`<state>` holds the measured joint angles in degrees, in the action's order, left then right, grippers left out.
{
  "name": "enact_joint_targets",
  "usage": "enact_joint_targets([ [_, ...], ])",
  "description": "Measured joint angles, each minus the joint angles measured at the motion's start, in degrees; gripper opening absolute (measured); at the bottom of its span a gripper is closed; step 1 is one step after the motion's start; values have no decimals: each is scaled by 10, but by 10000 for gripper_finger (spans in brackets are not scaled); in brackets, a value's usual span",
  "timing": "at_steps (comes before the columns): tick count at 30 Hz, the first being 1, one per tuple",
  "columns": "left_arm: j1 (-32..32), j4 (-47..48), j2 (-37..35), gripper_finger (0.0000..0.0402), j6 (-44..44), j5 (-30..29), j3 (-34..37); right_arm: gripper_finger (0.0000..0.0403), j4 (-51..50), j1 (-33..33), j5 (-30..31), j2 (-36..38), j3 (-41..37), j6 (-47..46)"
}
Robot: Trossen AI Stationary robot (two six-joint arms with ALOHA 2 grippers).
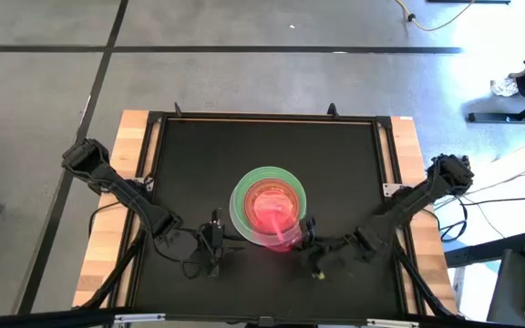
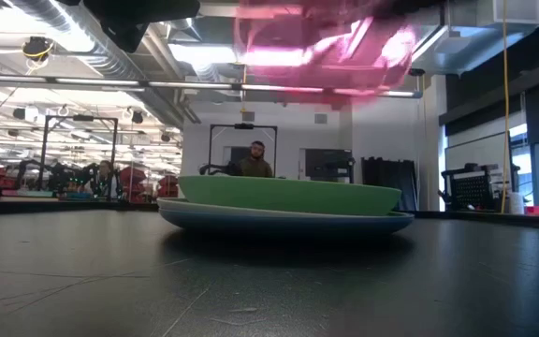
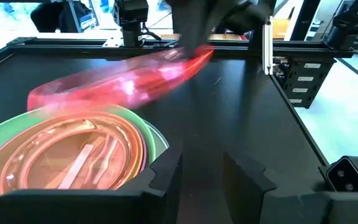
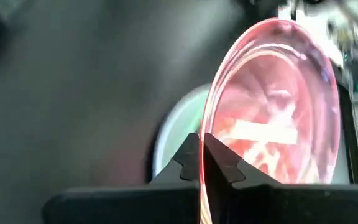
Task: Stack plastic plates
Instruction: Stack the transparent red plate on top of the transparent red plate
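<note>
Right hand (image 4: 202, 163) pinches the blurred pink plate (image 4: 278, 112) over the stack (image 1: 241, 202) — lower plates visible; left hand (image 3: 202, 177) open, empty.

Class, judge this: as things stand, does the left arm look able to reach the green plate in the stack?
Probably yes: the left gripper, open, sits beside the green plate with bare mat between, though the right gripper holds a pink plate overhead.

From my station I see the black table mat (image 1: 190, 164) on a wooden tabletop (image 1: 117, 200), grey floor around it with a yellow cable (image 1: 436, 20). Across the table, a seated person (image 2: 255, 161) and a black frame (image 2: 242, 131) show in the room.
</note>
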<state>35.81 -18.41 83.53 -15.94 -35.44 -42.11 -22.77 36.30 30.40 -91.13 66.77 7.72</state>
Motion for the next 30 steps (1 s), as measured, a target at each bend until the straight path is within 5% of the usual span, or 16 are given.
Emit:
enact_joint_targets([
  [6,0,0,0,96,0,0,0,0,73,-64,-12,0,-83,-23],
  [10,-2,0,0,96,0,0,0,0,131,-97,-74,0,-120,-27],
  [16,-3,0,0,96,11,2,0,0,140,-137,-149,-1,-134,-59],
  [21,-3,0,0,96,12,4,0,5,156,-157,-146,-1,-134,-138],
  [30,-15,40,1,96,35,5,1,105,156,-172,-150,-1,-134,-160],
])
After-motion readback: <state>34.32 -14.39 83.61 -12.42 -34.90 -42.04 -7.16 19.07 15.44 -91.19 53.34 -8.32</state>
